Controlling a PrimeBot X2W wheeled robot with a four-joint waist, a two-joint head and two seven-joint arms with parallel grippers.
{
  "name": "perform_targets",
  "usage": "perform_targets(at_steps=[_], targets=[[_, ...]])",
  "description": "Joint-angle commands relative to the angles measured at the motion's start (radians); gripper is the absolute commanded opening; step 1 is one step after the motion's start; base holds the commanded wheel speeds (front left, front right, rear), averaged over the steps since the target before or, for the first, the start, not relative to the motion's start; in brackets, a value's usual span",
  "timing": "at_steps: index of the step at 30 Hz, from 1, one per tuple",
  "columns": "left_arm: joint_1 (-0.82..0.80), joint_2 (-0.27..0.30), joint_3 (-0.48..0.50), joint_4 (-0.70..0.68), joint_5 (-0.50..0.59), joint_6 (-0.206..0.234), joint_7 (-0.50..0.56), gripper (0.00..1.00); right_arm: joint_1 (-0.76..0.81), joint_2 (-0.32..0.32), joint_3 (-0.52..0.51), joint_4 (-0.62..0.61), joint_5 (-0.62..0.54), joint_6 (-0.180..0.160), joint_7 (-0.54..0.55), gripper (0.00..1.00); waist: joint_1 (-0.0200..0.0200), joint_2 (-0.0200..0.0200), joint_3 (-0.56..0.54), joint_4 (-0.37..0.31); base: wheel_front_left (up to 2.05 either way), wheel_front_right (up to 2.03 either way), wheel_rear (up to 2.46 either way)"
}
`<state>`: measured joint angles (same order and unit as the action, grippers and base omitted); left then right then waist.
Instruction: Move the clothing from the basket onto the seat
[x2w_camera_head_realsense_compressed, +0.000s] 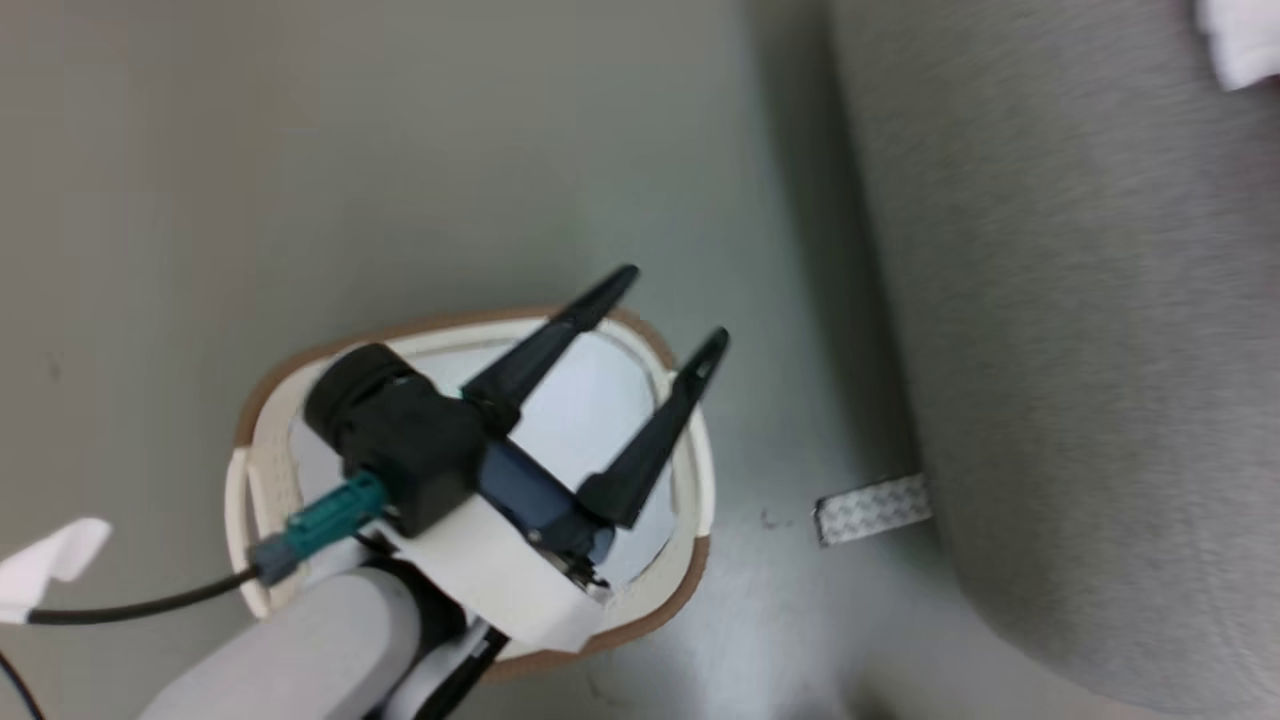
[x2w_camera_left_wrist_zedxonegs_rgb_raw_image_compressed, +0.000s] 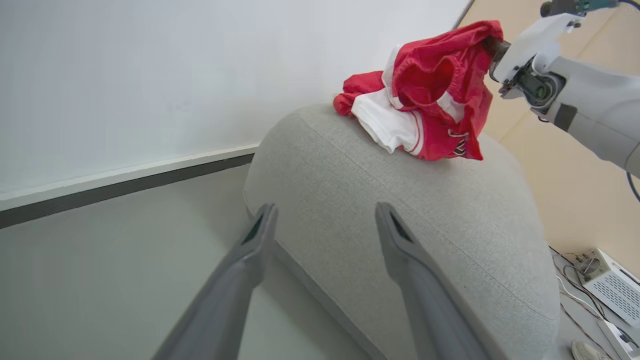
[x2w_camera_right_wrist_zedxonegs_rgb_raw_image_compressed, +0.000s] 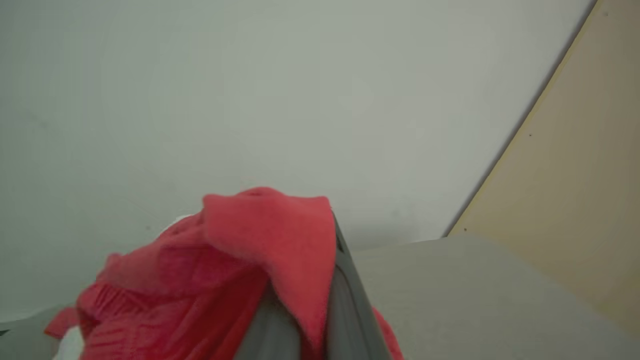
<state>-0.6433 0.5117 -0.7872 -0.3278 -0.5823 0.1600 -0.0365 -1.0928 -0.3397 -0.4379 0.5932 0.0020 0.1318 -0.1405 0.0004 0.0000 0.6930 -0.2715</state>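
Observation:
The red and white clothing (x2w_camera_left_wrist_zedxonegs_rgb_raw_image_compressed: 430, 100) lies bunched on the far top of the grey seat (x2w_camera_left_wrist_zedxonegs_rgb_raw_image_compressed: 450, 215). One end is lifted by my right gripper (x2w_camera_left_wrist_zedxonegs_rgb_raw_image_compressed: 492, 47), which is shut on it. In the right wrist view, red fabric (x2w_camera_right_wrist_zedxonegs_rgb_raw_image_compressed: 200, 290) drapes over that gripper (x2w_camera_right_wrist_zedxonegs_rgb_raw_image_compressed: 325, 260) above the seat (x2w_camera_right_wrist_zedxonegs_rgb_raw_image_compressed: 475, 300). My left gripper (x2w_camera_head_realsense_compressed: 672, 306) hangs open over the basket (x2w_camera_head_realsense_compressed: 300, 360), whose white lining shows bare. In its own view the left gripper (x2w_camera_left_wrist_zedxonegs_rgb_raw_image_compressed: 325, 207) is open and points at the seat's near edge. The seat (x2w_camera_head_realsense_compressed: 1080, 350) is to the basket's right.
A grey patterned tape patch (x2w_camera_head_realsense_compressed: 870, 508) lies on the floor between the basket and the seat. A white wall with a dark baseboard (x2w_camera_left_wrist_zedxonegs_rgb_raw_image_compressed: 125, 185) runs behind. A white electronics box (x2w_camera_left_wrist_zedxonegs_rgb_raw_image_compressed: 610, 285) with cables sits on the floor beyond the seat.

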Motion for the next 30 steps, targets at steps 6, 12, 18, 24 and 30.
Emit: perform_targets(at_steps=[6,12,18,24,30], targets=[[0.026,0.029,0.03,0.0,-0.024,0.009,-0.031,1.0,0.058,0.109,-0.189,0.119,-0.176,-0.002,-0.017,0.47,-0.0004,0.0,0.105,0.064,0.0,0.0,0.0],[0.008,0.036,0.046,0.01,-0.022,0.01,-0.042,1.0,0.09,0.203,-0.229,0.187,-0.258,-0.002,-0.09,1.0,-0.0004,0.0,0.059,0.028,0.0,0.0,0.0],[0.059,0.027,0.076,0.048,-0.05,0.028,-0.094,1.0,0.177,0.24,-0.153,0.18,-0.269,-0.002,-0.117,1.0,-0.0004,0.0,-0.057,0.008,0.0,0.0,0.0],[0.17,0.035,0.117,0.131,-0.096,0.053,-0.179,1.0,0.336,0.267,-0.015,0.08,-0.213,-0.002,-0.124,1.0,-0.0004,0.0,-0.224,0.005,0.0,0.0,0.0],[0.274,0.014,0.158,0.201,-0.107,0.072,-0.22,1.0,0.498,0.284,0.098,-0.06,-0.13,-0.002,-0.123,1.0,-0.0004,0.0,-0.356,0.027,0.0,0.0,0.0]])
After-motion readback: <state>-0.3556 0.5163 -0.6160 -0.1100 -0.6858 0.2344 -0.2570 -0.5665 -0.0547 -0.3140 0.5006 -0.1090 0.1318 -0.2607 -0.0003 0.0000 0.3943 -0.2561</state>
